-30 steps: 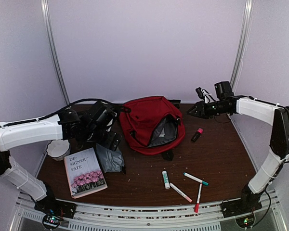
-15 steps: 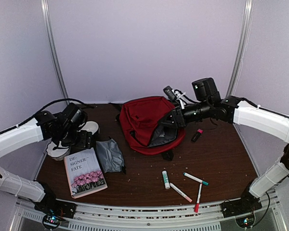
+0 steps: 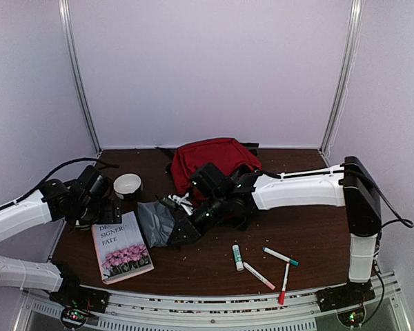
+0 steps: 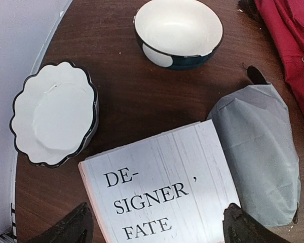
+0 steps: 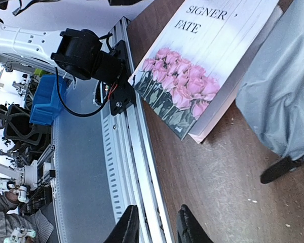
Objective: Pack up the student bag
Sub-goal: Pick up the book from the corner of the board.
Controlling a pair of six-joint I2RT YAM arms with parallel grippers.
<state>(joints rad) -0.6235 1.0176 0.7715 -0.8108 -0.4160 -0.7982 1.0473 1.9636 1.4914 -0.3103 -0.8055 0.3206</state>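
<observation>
The red student bag [image 3: 217,155] lies at the back centre; my right arm crosses in front of it and hides its opening. Its red fabric shows at the top right of the left wrist view [image 4: 294,45]. My left gripper [image 3: 100,210] is open wide, and its fingertips [image 4: 66,228] straddle the top of the white "Designer Fate" book [image 4: 162,192]. My right gripper [image 3: 178,233] hangs low over the grey pouch [image 3: 155,222], near the book [image 3: 122,247]. Its fingers [image 5: 126,228] are slightly apart with nothing between them.
A white bowl [image 3: 127,185] and a scalloped white plate [image 4: 53,119] sit at the left. A green-capped glue stick [image 3: 237,257] and markers [image 3: 259,276] lie at the front right. The metal rail at the table's front edge [image 5: 137,167] is well in front of my right gripper.
My right arm swung from the bag's opening down and left to the grey pouch. My left gripper drew in over the book's top. The bag's lower part is now hidden by my right arm.
</observation>
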